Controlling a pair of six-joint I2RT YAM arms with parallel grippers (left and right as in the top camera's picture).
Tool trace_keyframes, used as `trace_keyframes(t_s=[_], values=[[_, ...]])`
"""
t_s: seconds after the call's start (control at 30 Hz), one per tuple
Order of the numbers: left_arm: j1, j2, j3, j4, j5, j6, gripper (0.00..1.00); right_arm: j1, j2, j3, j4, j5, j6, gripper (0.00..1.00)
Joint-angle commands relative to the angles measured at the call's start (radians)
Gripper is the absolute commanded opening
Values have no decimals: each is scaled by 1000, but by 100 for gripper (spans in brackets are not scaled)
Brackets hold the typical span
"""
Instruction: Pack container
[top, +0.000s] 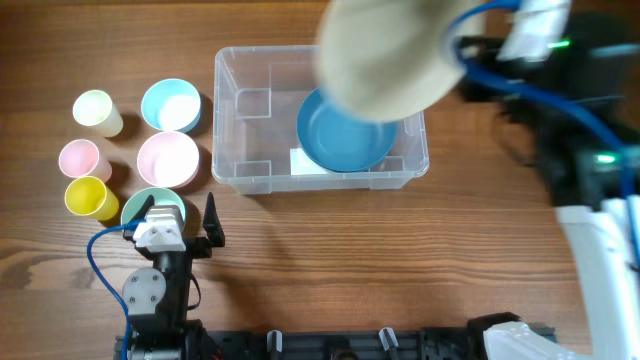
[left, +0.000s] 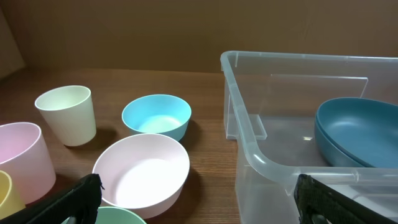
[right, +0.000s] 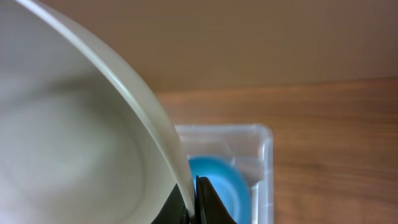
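A wooden table (top: 330, 260) seen from above, with the container (top: 258, 135), a clear plastic bin, standing open near its middle, a little toward the far edge. A blue dish (top: 345, 142) lies flat on the bin's floor in its right half, just beside a white label (top: 303, 160); the left half is bare. The right end effector (right: 193, 208) is clenched on the rim of a large cream dish (top: 385, 55), pinching the edge between its fingers so that the dish hangs out to one side. It is held high, above the bin's far right part and close to the overhead camera, which is why it looks big and blurred. From the right wrist view the blue dish sits directly below, so the cream one seems lined up to go down on top of it, stacking flat to save room. The left end effector (top: 182, 222) rests released and empty near the front left of the table, its fingers spread wide and aimed at the crockery waiting left of the bin, apparently out of the way while the right arm works: a cream cup (top: 97, 112), pink cup (top: 80, 158), yellow cup (top: 88, 197), light blue bowl (top: 171, 105), pink bowl (top: 168, 158) and green bowl (top: 148, 203), grouped close together within its easy reach
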Motion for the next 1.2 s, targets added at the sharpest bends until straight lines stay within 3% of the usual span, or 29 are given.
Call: trace_keyframes(t_s=[0.0,0.3,0.37,0.4,0.47,0.6,0.7,0.8,0.97,1.17], values=[[-1,-8,-6,4,8,20,100,163,177,-19,3,359,34,4],[-1,-8,-6,4,8,20,100,182,534,-19,-8,381,55,9],[-1,-8,-6,4,8,20,100,182,548,-19,-8,363,54,21],[-1,-8,-6,4,8,20,100,182,548,-19,-8,349,51,45],[-1,-8,-6,4,8,20,100,182,544,-18,-7,323,39,62],[-1,-8,-6,4,8,20,100,176,468,42,-91,380,-31,72],[-1,-8,-6,4,8,20,100,104,353,150,-245,442,39,94],[-1,-8,-6,4,8,20,100,-27,269,183,-320,417,78,99],[-1,-8,-6,4,8,20,100,-308,210,182,-426,369,74,100],[-1,-8,-6,4,8,20,100,-420,218,175,-428,309,73,100]])
